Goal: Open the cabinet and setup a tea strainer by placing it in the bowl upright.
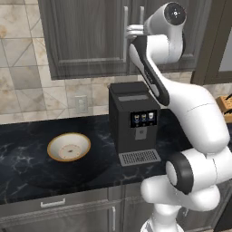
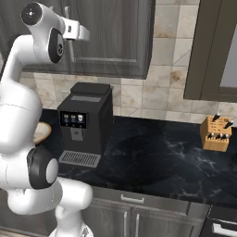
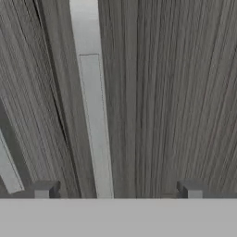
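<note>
Fingers point(image 3: 192, 189) are spread wide, empty, straddling the silver bar handle point(image 3: 95, 120) of the cabinet point(image 1: 86, 36). Handle judged rigid, smooth, slippery; mid-bar grasp advised.

Black box-shaped coffee machine point(image 1: 134, 121) at centre of dark marble countertop point(image 1: 27, 136) — tan wooden knife block point(image 2: 216, 133) at 3 o'clock.

Glossy white arm point(image 1: 199, 118), rounded segments, dark grey joint bands; a round dark cap tops the link beside the cabinet point(image 1: 86, 31).
</note>
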